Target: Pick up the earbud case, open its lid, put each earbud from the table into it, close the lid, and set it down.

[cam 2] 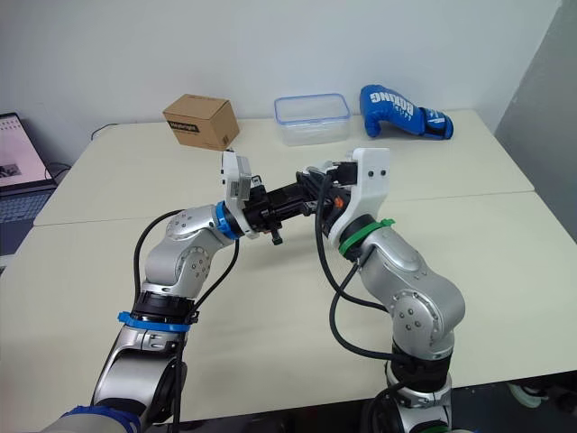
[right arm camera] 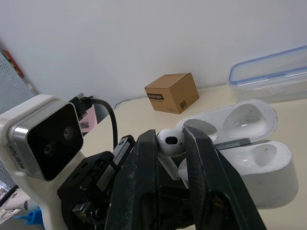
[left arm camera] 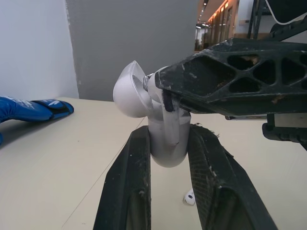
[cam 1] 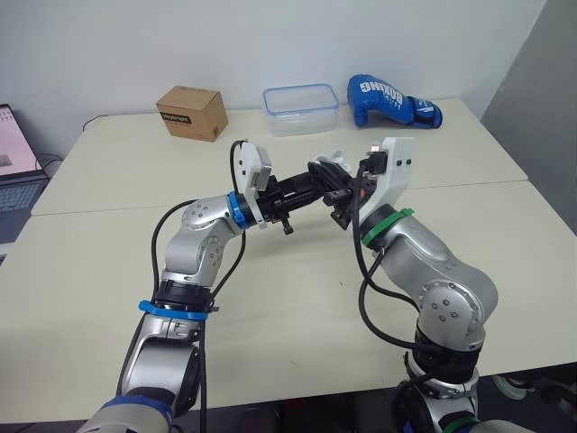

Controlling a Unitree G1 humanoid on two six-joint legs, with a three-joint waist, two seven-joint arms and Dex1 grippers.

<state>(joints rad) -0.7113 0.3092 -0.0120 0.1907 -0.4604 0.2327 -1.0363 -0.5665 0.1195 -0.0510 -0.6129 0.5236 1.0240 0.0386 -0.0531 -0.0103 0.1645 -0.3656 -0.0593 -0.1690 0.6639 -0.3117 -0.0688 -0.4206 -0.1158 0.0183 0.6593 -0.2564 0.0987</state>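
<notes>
The left gripper (left arm camera: 169,133) has its fingers clamped on the case (left arm camera: 165,151), holding it up off the table (left arm camera: 57,163), pretty much dead centre of the eye views. The lid (left arm camera: 129,91) is flipped open. The right gripper (right arm camera: 171,134) is pinching one earbud (right arm camera: 170,140) between its fingers, right at the open case. Can't tell if they touch. The second earbud (left arm camera: 189,197) lies on the table, seen between the left fingers. A box (cam 1: 191,112), tub (cam 1: 300,108) and glove (cam 1: 392,101) sit along the top of the frame.
</notes>
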